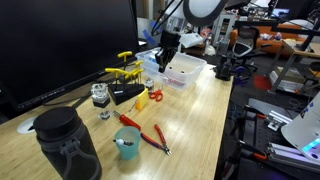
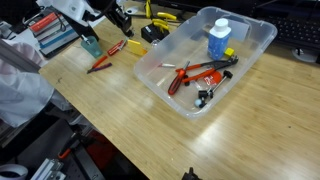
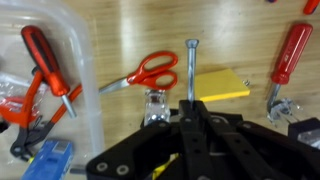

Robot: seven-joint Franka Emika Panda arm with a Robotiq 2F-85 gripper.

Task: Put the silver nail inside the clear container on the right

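Gripper clamps silver nail (head protruding).

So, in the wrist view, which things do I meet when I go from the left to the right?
First the clear container → scissors → silver nail → yellow block → red-handled screwdriver lying on the table.

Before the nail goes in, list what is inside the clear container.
The clear container holds a blue bottle, red-handled pliers, a red-handled screwdriver and small dark bits. Whatever lies under the bottle and tools is covered.
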